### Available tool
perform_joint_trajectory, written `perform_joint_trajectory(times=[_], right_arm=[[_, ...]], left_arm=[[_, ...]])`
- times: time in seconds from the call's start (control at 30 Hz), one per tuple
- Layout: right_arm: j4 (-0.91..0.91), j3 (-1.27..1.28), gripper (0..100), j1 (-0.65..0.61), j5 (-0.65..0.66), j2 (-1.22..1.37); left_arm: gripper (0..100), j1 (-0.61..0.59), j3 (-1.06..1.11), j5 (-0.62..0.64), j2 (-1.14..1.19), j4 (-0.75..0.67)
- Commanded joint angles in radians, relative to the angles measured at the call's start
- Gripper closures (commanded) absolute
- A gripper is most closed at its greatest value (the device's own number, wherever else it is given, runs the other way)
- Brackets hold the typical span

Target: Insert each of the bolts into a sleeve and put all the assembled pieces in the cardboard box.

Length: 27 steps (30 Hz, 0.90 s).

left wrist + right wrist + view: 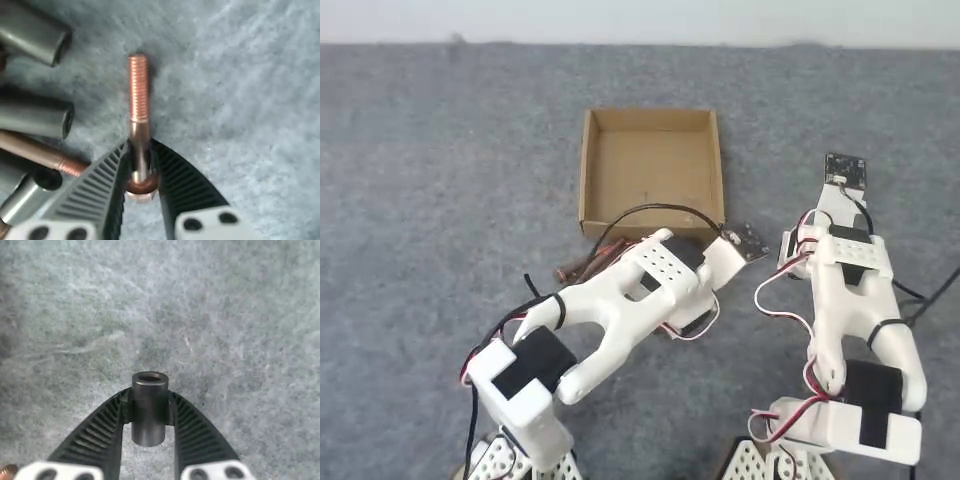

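In the left wrist view my left gripper [140,150] is shut on a copper bolt [139,107], gripping its shank near the head, and the threaded end points away over the grey carpet. Beside it lie several dark sleeves [35,117] and another copper bolt [42,156]. My right gripper [149,400] is shut on a short dark sleeve [148,412], held upright with its open bore facing up. From above, the cardboard box [587,170] sits open at the middle back. The left arm [620,305] stretches toward the box's front edge.
A small pile of bolts and sleeves [588,263] lies just in front of the box's near left corner. The right arm [850,300] stands to the right of the box. Grey carpet covers the table all round.
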Motion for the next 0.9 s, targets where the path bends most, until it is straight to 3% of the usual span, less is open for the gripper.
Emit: perform_joint_trajectory(times=[0.0, 0.2, 0.37, 0.63, 0.87], right_arm=[[-0.019, -0.048, 99.2, 0.008, 0.017, -0.005], [-0.019, -0.048, 99.2, 0.008, 0.017, -0.004], [-0.019, -0.048, 99.2, 0.008, 0.017, -0.004], [-0.019, -0.046, 99.2, 0.008, 0.017, -0.004], [-0.019, -0.044, 99.2, 0.008, 0.017, -0.004]], left_arm=[[99, 0.008, 0.01, -0.015, -0.054, 0.028], [99, -0.012, 0.24, -0.011, -0.405, -0.086], [99, -0.215, 0.383, 0.018, -0.706, -0.176], [99, -0.647, 0.492, 0.491, -0.939, -0.344], [99, -0.868, 0.634, 0.713, -0.941, -0.681]])
